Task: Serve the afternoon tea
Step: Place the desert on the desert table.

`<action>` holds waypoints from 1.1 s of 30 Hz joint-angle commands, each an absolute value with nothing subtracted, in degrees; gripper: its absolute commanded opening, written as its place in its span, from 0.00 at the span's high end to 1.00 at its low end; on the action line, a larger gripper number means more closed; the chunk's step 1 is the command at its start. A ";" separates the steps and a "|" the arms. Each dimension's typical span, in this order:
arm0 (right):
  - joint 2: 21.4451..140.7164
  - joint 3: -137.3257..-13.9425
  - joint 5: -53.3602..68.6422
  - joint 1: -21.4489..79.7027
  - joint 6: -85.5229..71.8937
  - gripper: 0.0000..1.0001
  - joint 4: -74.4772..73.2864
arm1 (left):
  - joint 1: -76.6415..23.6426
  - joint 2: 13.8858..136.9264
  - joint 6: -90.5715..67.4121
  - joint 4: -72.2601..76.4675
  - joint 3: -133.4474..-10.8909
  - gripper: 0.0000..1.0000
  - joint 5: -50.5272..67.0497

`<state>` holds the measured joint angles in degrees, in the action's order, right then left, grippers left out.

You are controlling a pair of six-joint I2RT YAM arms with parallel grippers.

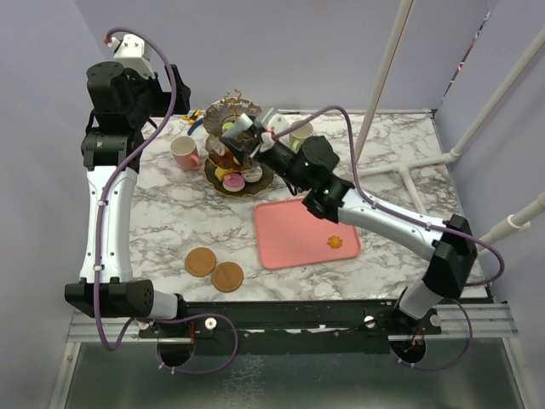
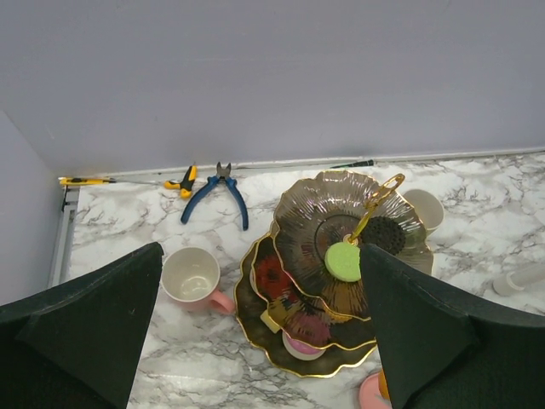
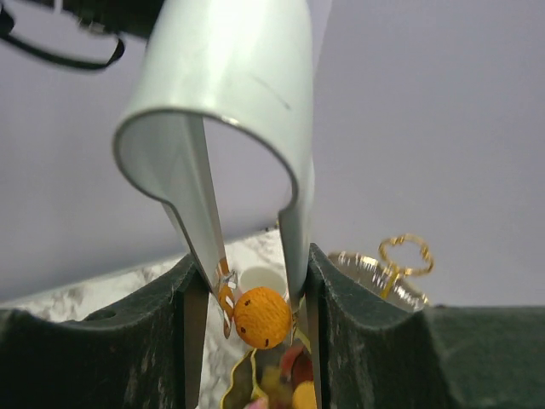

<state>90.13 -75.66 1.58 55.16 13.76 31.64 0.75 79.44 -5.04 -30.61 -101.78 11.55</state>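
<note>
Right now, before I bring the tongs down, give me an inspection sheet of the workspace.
Surface: marble table, no spills seen.
Job's things: three-tier stand carrying pastries at the back; pink mug on its left, pale-green mug on its right; two coasters near the front.
Clutter: pliers and yellow-handled tools by the back wall; pink tray holding one orange pastry.
Grippers: left gripper open, raised to the left of the stand; right gripper shut on tongs pinching a dotted orange cookie.
Cables: purple cables along both arms.
Surroundings: white pipe frame at right.

A robot lab cell: bare lilac walls [image 1: 281, 51], white pipe frame [image 1: 389, 64], marble-print table [image 1: 170, 213].
</note>
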 commanded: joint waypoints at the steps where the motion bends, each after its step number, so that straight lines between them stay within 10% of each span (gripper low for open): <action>1: 98.34 -89.93 6.97 52.69 15.99 0.95 28.49 | 1.32 80.08 -4.60 -31.07 -102.21 0.01 9.63; 23: 118.99 -107.27 5.15 47.89 13.17 0.93 34.38 | 1.58 81.99 -3.65 -29.47 -102.62 0.01 11.00; 33: 118.25 -103.78 5.16 47.88 12.86 0.61 37.53 | 1.58 81.49 -3.26 -29.11 -101.57 0.01 10.98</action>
